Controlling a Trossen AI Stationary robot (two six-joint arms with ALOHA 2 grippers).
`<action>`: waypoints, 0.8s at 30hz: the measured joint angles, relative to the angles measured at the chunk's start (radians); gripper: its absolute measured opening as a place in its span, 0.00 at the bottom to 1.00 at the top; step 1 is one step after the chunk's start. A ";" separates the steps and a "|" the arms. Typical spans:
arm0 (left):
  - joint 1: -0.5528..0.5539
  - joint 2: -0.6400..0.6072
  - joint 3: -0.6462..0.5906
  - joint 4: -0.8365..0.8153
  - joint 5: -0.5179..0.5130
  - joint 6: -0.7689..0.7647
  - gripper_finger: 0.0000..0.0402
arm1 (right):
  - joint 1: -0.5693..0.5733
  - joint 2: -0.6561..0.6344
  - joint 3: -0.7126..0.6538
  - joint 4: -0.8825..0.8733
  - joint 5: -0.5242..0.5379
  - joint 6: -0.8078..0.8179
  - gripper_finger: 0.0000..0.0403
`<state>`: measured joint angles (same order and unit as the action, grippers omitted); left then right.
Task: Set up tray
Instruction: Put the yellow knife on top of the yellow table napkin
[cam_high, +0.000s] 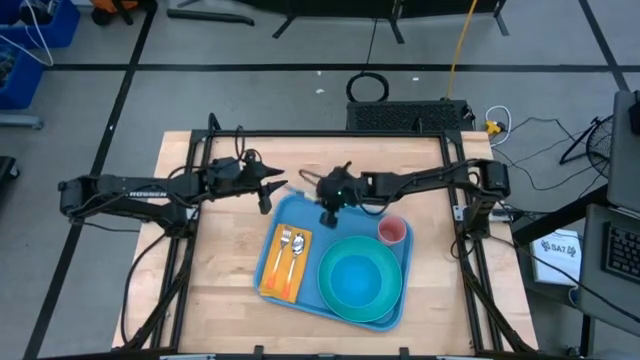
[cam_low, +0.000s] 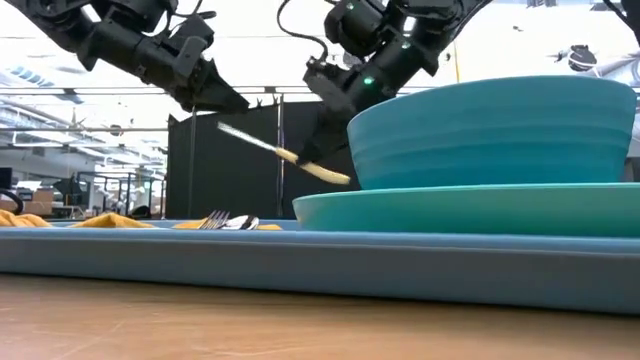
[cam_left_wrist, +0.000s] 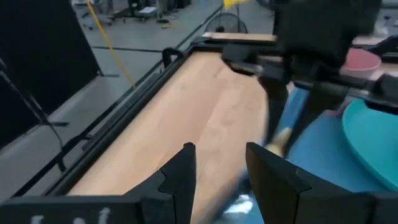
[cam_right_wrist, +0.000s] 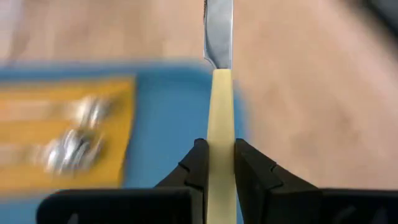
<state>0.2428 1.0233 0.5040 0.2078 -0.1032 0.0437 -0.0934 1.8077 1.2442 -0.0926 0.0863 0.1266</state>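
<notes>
The blue tray (cam_high: 303, 212) lies on the wooden table. It holds a yellow-orange napkin (cam_high: 283, 268) with a fork and a spoon (cam_high: 291, 246), a turquoise plate with a bowl (cam_high: 360, 278) and a pink cup (cam_high: 392, 232). My right gripper (cam_right_wrist: 219, 165) is over the tray's far left part, shut on a knife (cam_low: 285, 153) with a cream handle. My left gripper (cam_left_wrist: 217, 163) stands open just beyond the tray's far left corner, nothing between its fingers. The knife's blade (cam_low: 245, 137) points toward it. My right gripper pinches the knife's cream handle (cam_right_wrist: 219, 127) between its two fingers (cam_right_wrist: 198, 165). The knife lies across the fingers, and its blade (cam_right_wrist: 217, 31) sticks out to one side of them. The fingers slant down from the table's right. The knife is lifted clear of the tray, tilted, blade end higher.
Bare wood lies left of the tray (cam_high: 225, 260) and along the table's far side (cam_left_wrist: 205, 106). A black metal frame (cam_high: 195, 150) edges the table. The tall bowl (cam_low: 500, 130) stands close to the right arm.
</notes>
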 joint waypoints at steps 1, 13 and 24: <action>-0.006 0.000 -0.003 0.002 -0.015 0.001 0.36 | -0.005 0.009 0.001 0.040 0.030 0.011 0.09; -0.072 0.006 -0.004 -0.003 -0.184 0.026 0.36 | 0.010 0.028 0.002 0.392 0.202 -0.008 0.00; -0.143 0.005 -0.004 -0.062 -0.292 0.051 0.36 | 0.023 0.030 0.002 0.386 0.164 -0.068 0.01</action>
<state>0.0995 1.0283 0.5003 0.1461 -0.3955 0.0943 -0.0704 1.8374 1.2457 0.2937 0.2505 0.0590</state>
